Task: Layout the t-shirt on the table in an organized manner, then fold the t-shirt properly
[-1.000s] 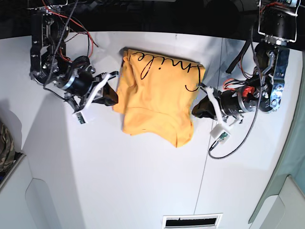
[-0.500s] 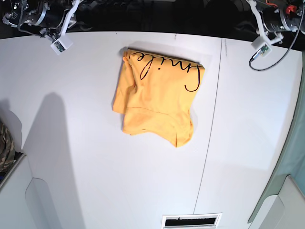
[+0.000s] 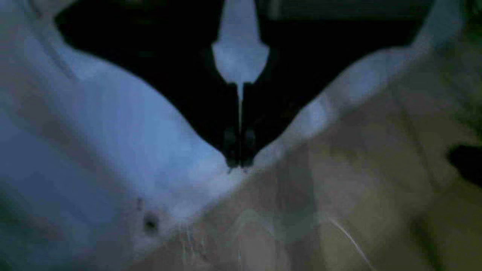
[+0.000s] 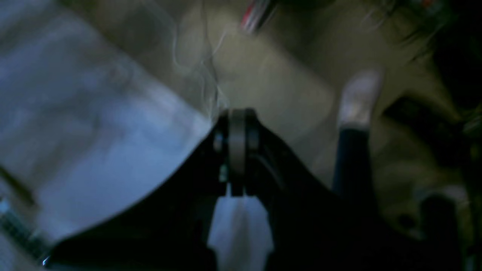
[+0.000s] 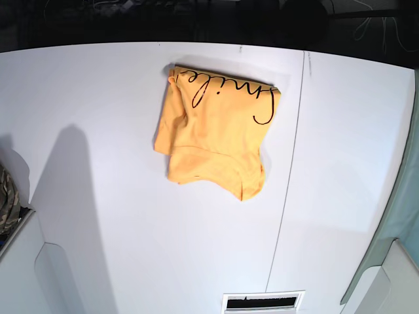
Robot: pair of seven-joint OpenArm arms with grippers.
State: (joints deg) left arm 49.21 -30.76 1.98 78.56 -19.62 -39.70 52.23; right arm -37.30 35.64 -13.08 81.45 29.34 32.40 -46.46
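Note:
The orange-yellow t-shirt (image 5: 213, 134) lies folded into a compact bundle on the white table (image 5: 98, 196), toward the far middle. Black cursive lettering runs along its far edge. Neither arm shows in the base view. In the blurred left wrist view my left gripper (image 3: 239, 163) is shut, its dark fingers pressed together with nothing between them. My right gripper (image 4: 236, 124) is likewise shut and empty in the dim right wrist view. Neither wrist view shows the shirt.
A thin dark seam (image 5: 288, 170) crosses the table just right of the shirt. A camouflage cloth (image 5: 6, 199) sits at the left edge. A slotted vent (image 5: 262, 302) lies at the near edge. Dark background runs behind the table's far edge.
Both arms have pulled back from the shirt's sides, toward the table's far edge, and gone out of the base view. The shirt lies as it did.

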